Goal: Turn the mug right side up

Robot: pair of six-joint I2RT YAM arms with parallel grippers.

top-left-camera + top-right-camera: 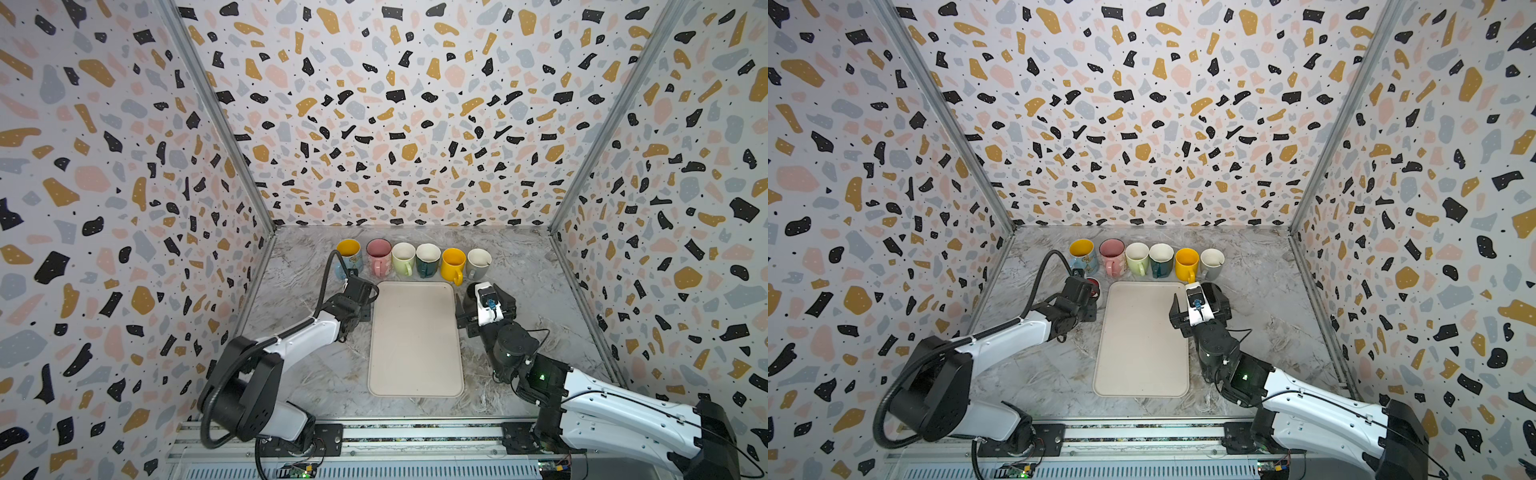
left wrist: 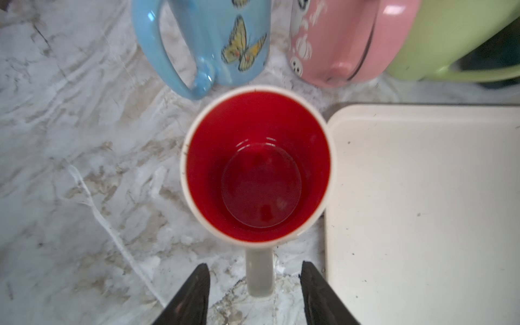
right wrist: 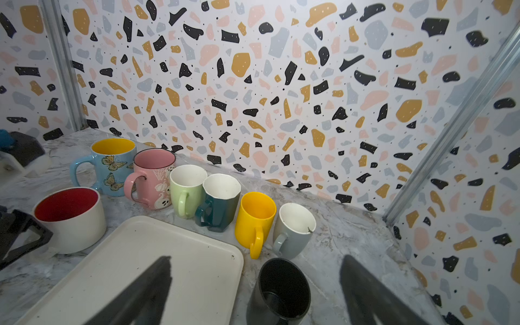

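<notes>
Glossy red inside the white mug [image 2: 257,168]! Sky blue with yellow butterflies on the butterfly mug [image 3: 112,168], pink with white ghosts on the pink mug [image 3: 153,183]. Then pale green mug [image 3: 184,197], dark teal mug [image 3: 222,209], yellow mug [image 3: 253,222], grey mug [image 3: 292,239]. All black for the black mug [image 3: 281,287]. Cream tray [image 2: 422,197], grey-veined marble table [image 2: 84,168], terrazzo walls [image 1: 415,104] in ochre, pink, black.

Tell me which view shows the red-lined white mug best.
Left wrist view: it looks straight down into the red-lined mug, whole rim and handle clear. The right wrist view shows the mug side-on. In a top view the mug is just a red sliver.
</notes>
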